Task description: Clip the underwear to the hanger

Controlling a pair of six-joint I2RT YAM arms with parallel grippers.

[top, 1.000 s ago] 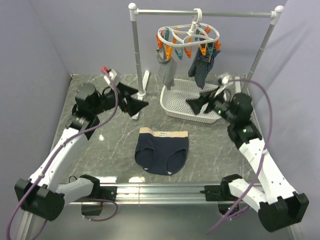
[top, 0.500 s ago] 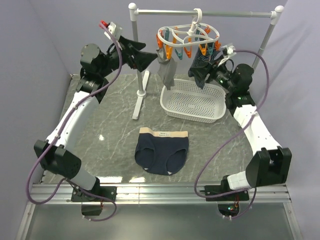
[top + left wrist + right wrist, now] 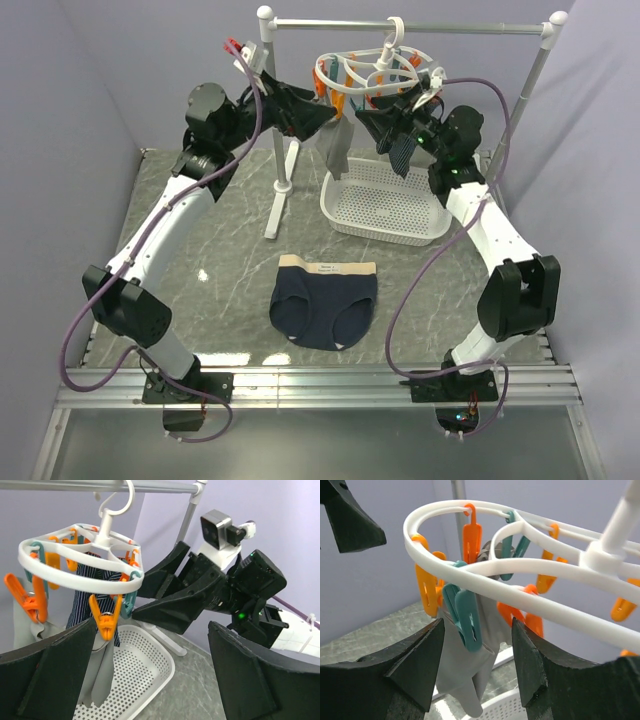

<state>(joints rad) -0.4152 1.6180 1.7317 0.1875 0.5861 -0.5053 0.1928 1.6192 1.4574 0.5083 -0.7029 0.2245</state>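
Note:
The underwear (image 3: 325,305), dark navy with a tan waistband, lies flat on the marble table in front of the basket, with neither gripper near it. The white round hanger (image 3: 378,68) hangs by its hook from the rail, orange and teal clothespins dangling. My left gripper (image 3: 322,114) is raised at the hanger's left side and stands wide open (image 3: 155,680), holding nothing. My right gripper (image 3: 372,126) is raised under the hanger's right side. In the right wrist view it is open (image 3: 475,655), with a teal clothespin (image 3: 467,615) hanging between its jaws, a gap on each side.
A white perforated basket (image 3: 385,205) stands under the hanger. A grey sock (image 3: 337,145) and a navy pinstriped cloth (image 3: 403,150) hang from pins. The grey rail stand (image 3: 400,27) spans the back, its left post (image 3: 272,110) close to my left arm.
Both arms have risen further to the hanger. The right gripper has moved left under the ring and its jaws have narrowed around a teal pin. The underwear has not moved.

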